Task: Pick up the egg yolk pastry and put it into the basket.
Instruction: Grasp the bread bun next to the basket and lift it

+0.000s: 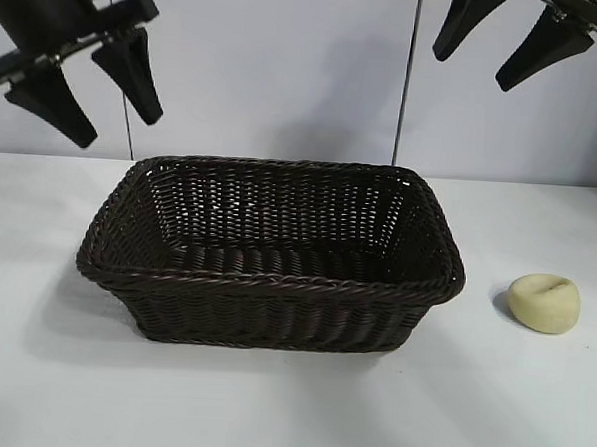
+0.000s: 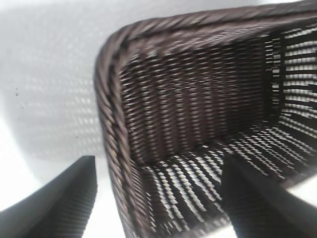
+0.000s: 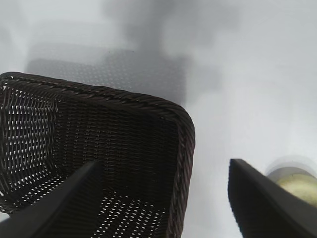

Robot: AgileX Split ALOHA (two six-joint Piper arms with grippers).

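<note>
The pale yellow egg yolk pastry (image 1: 544, 302) lies on the white table to the right of the basket (image 1: 275, 282), outside it. In the right wrist view the egg yolk pastry (image 3: 297, 182) peeks out beside one finger. The dark brown wicker basket stands mid-table with nothing visible inside. My left gripper (image 1: 120, 128) hangs open high above the basket's left end; in its wrist view the left gripper (image 2: 158, 166) straddles the basket (image 2: 119, 129) rim. High at the upper right, my right gripper (image 1: 470, 74) is open and holds nothing; from the wrist the right gripper (image 3: 163, 166) hangs over the basket (image 3: 185, 139) corner.
A white table (image 1: 289, 403) carries the basket and the pastry. A pale wall with a vertical seam (image 1: 406, 79) stands behind. Bare tabletop lies in front of the basket and on both sides.
</note>
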